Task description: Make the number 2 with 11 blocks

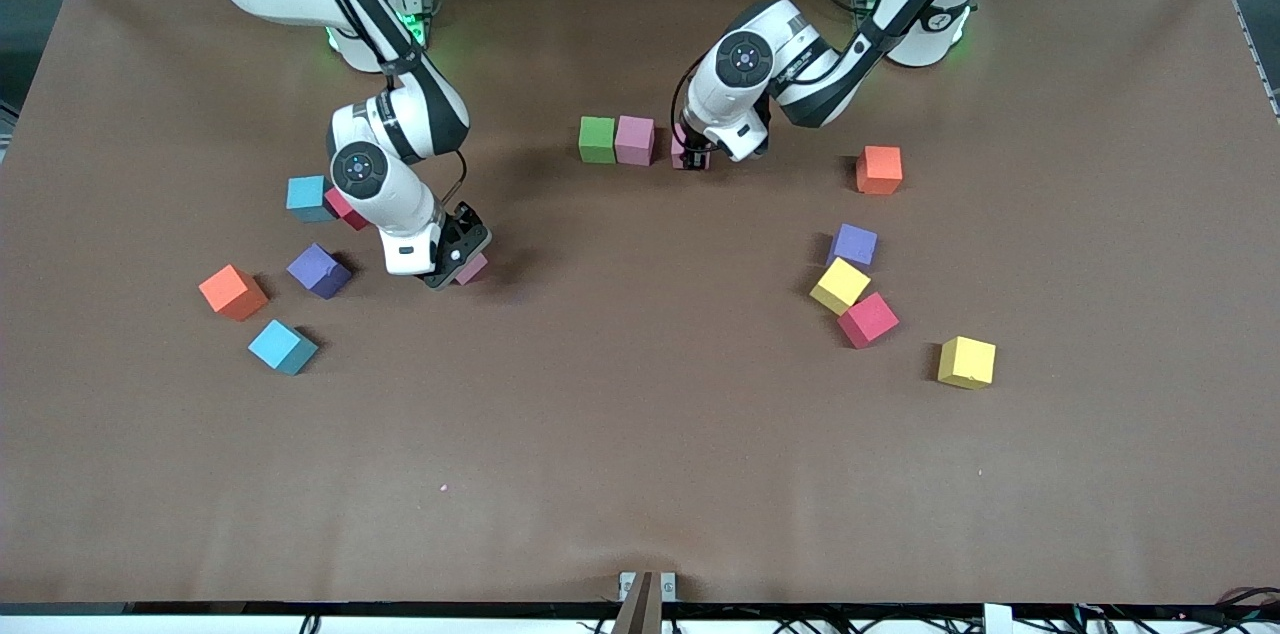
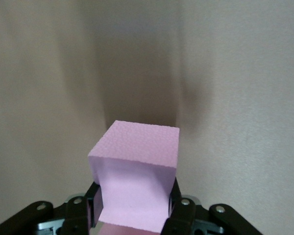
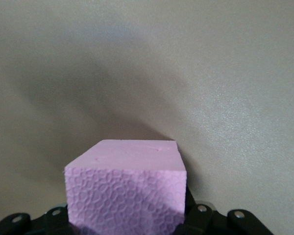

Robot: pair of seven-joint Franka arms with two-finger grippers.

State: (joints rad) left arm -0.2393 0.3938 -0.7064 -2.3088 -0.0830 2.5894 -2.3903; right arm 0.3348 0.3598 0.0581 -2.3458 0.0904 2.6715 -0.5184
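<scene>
A: Where, the digit so far?

B: Barely begun. Green cube (image 1: 597, 139) and pink cube (image 1: 634, 140) touching in a row on the brown table (image 1: 640, 474). Beside the pink cube, toward the left arm's end: left end effector (image 1: 692, 158), low, shut on another pink cube (image 2: 135, 176), seemingly just above or on the table as the row's third piece.

A: And the other arm?

B: Right end effector (image 1: 462, 261) down at the table, well apart from the green cube toward the right arm's end, jaws around a third pink cube (image 3: 126, 193). Gripped yet or only closing: cannot tell.

A: Loose pieces?

B: Near that end effector: light blue, red, purple, orange, another light blue. Toward the left arm's end from the row: orange, purple, yellow, red, yellow.

A: Handling?

B: Probably very light, soft matte foam with pebbled faces, not slippery, hardly fragile. Best taken across two opposite flat sides, mid-height, gently, to avoid squashing or twisting.
</scene>
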